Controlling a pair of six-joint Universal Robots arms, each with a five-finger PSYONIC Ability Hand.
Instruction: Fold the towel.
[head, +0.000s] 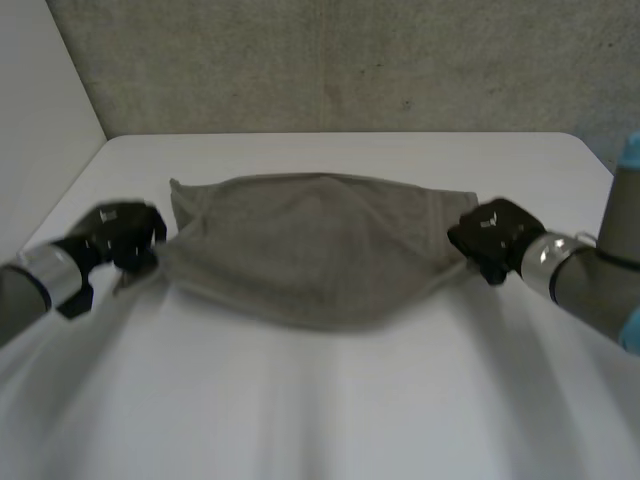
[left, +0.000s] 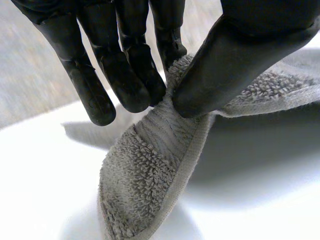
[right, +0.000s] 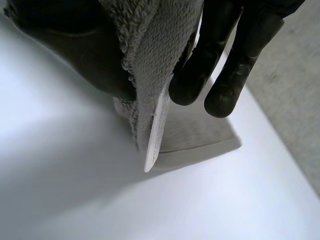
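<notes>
**White counter, grey towel: fold barely begun**

Concrete wall (head: 350, 60) behind, white counter (head: 330, 410) below. In the head view the grey terry towel (head: 315, 250) stretches between the left hand (head: 125, 235) and the right hand (head: 492, 238), one at each end. Its far edge lies on the counter and its near edge sags in a curve. No finished fold shows; by the look of it, the raised edge has yet to be carried over and laid down. Left wrist view: thumb (left: 225, 70) and fingers (left: 130, 75) pinch a looped-pile corner beside its flat hem. Right wrist view: that hand's thumb and fingers nip the opposite corner, where a white label (right: 156, 132) hangs; more towel lies flat beneath.
</notes>
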